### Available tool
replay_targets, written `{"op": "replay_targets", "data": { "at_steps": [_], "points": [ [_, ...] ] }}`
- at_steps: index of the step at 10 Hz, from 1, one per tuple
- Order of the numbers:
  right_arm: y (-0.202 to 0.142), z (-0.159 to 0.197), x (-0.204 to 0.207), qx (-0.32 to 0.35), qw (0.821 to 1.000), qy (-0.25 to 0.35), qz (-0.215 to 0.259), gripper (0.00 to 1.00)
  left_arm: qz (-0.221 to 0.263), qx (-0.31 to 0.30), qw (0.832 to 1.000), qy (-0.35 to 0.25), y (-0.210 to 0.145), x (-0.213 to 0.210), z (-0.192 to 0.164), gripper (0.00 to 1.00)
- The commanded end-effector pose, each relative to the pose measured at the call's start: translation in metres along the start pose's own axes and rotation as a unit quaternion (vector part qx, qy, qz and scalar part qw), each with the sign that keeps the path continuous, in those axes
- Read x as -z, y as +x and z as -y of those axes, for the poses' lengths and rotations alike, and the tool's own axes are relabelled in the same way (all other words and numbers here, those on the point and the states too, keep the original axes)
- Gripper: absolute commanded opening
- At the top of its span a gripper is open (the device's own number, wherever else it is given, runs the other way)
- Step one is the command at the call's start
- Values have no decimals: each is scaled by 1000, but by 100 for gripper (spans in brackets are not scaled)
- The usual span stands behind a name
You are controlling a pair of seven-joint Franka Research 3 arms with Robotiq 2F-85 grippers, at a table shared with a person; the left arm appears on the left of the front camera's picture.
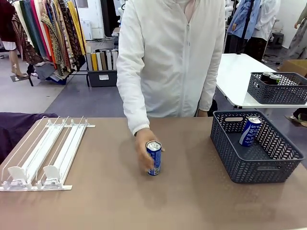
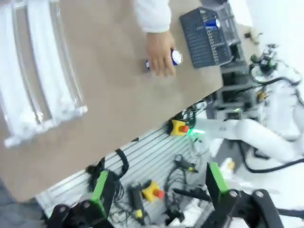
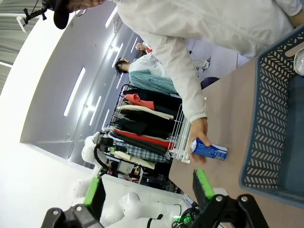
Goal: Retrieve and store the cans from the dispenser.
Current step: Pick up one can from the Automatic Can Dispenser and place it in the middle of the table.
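Observation:
A person's hand (image 1: 145, 148) holds a blue-and-white can (image 1: 154, 158) upright on the brown table, near its middle. Another blue-and-white can (image 1: 250, 130) leans inside the dark grey basket (image 1: 230, 159) at the right. The white dispenser (image 1: 45, 154) lies at the left with bare rails. My left gripper (image 2: 156, 187) hangs open, high above the table's near edge, with nothing between its fingers; from there I see the held can (image 2: 175, 57) and the dispenser (image 2: 33, 90). My right gripper (image 3: 147, 190) is open too, off the table's right side, facing the held can (image 3: 209, 150) and the basket (image 3: 270, 133).
A second grey basket (image 1: 277, 88) with dark cans stands on a white table behind at the right. Clothes racks fill the far left. Bare tabletop (image 1: 110, 191) lies between the dispenser and the near basket. Cables and red stop buttons (image 2: 179, 127) sit below the table's near edge.

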State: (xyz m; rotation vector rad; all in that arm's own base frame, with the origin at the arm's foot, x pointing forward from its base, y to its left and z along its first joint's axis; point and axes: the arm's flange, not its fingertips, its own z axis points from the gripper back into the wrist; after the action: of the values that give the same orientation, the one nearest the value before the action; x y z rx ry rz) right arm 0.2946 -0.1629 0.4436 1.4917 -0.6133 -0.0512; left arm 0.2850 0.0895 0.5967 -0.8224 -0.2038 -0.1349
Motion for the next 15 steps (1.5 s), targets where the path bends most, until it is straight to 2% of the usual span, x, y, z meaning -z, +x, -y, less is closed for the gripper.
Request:
{"op": "replay_targets", "data": {
  "at_steps": [1, 2, 3, 4, 15],
  "points": [
    [3, -4, 1, -1, 1000, 6, 3, 100, 24, -53, 996, -74, 4, 1, -54, 100],
    [3, -4, 1, -1, 1000, 6, 3, 100, 39, -56, 992, -109, -4, 2, -87, 100],
    [3, -4, 1, -1, 1000, 6, 3, 100, 64, -89, 985, -134, -4, 7, -110, 100],
    [3, -4, 1, -1, 1000, 6, 3, 100, 30, -62, 995, -66, -20, -14, -79, 100],
    [3, -4, 1, -1, 1000, 6, 3, 100, 30, -62, 995, -66, -20, -14, -79, 100]
  ]
}}
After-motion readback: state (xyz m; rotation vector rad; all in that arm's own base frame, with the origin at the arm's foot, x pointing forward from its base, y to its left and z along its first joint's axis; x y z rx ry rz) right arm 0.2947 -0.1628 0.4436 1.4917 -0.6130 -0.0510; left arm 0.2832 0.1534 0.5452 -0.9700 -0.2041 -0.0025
